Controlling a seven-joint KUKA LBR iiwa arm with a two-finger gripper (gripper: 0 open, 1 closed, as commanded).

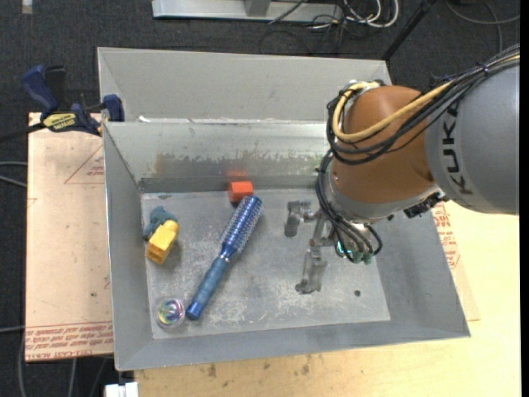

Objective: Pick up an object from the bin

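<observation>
Looked down into a grey metal bin (124,222) with sloping walls. Saw the big grey arm (488,139) reaching in from the right, with a round orange cover (384,151) and a bunch of cables (337,118) at its wrist. Found the claw (303,248) just under that cover, down low over the right half of the bin floor. Saw its two metal fingers (294,218) spread wide apart, one nearer the back wall and one nearer the front. Saw only bare grey floor in the gap between them, so holding no toy or tool at all. Found the nearest thing to the claw just to its left: a blue hairbrush (227,255), lying flat and slanted across the middle of the floor, apart from the fingers. Saw the bristly head pointing up toward the back wall and the smooth handle pointing down toward the front left corner. Spotted a small orange block (240,191) right by the brush head, close to the back wall. Spotted a little shiny clear ball (169,313) in the front left corner, just beside the end of the handle. Could not tell about touching there. Found a yellow toy (162,240) with a blue bit on top near the left wall, well apart from the claw.
</observation>
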